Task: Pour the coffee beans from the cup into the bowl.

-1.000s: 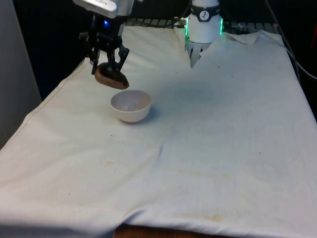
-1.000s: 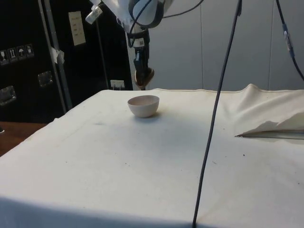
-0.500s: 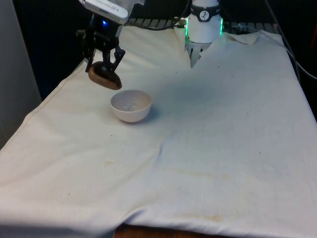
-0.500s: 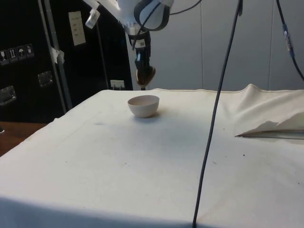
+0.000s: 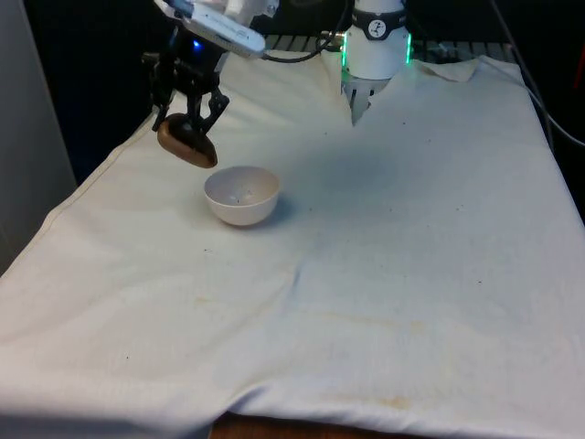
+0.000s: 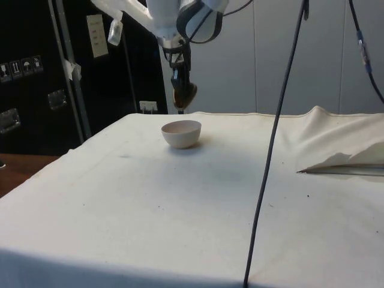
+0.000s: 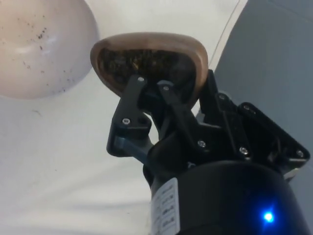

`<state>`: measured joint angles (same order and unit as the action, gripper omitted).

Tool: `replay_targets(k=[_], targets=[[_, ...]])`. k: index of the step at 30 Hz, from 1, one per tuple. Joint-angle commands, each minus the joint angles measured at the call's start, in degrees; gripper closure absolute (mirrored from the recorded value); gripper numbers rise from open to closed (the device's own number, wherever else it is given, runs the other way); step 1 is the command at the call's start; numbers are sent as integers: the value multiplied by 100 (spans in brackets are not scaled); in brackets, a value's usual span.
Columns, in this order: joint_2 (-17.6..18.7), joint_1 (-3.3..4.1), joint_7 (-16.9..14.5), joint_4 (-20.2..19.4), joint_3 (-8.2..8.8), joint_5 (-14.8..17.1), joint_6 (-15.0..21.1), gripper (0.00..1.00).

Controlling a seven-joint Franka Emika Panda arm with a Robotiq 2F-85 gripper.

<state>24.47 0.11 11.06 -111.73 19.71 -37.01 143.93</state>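
A brown cup (image 5: 186,146) hangs tilted in the air, and my gripper (image 5: 189,128) is shut on its rim. It is held just beyond the white bowl (image 5: 241,194), towards the front view's left. The wrist view looks into the cup (image 7: 149,63), where dark coffee beans (image 7: 132,61) lie, with one finger (image 7: 131,105) inside the rim. Beside it the bowl (image 7: 36,44) holds only dark specks. From the side the cup (image 6: 184,94) hangs above and behind the bowl (image 6: 181,132).
The white cloth (image 5: 384,238) covers the table, and its left edge (image 5: 96,178) runs close under the cup. A black cable (image 6: 273,144) hangs across the side view. The cloth is rumpled at the side view's right (image 6: 342,159).
The gripper has carried the cup slightly to the front view's left, away from over the bowl's rim. The bowl has stayed put.
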Motion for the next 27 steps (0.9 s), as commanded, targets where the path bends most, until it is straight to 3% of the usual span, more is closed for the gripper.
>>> replay_targets(k=[1,8,9,10,13,17,18,19,27], targets=[[-29,80,143,-52,63,-166,34,99],[-52,149,573,-189,11,-670,-6,99],[-17,80,464,-149,-46,-533,-11,99],[-52,160,630,-206,0,-739,-11,99],[-57,178,837,-252,-17,-1026,-34,99],[-63,189,1008,-264,-23,-1335,-103,99],[-34,138,940,-246,-74,-1232,-92,99],[-63,195,1043,-264,-23,-1392,-115,99],[-80,252,1358,-264,-57,-1868,-304,99]])
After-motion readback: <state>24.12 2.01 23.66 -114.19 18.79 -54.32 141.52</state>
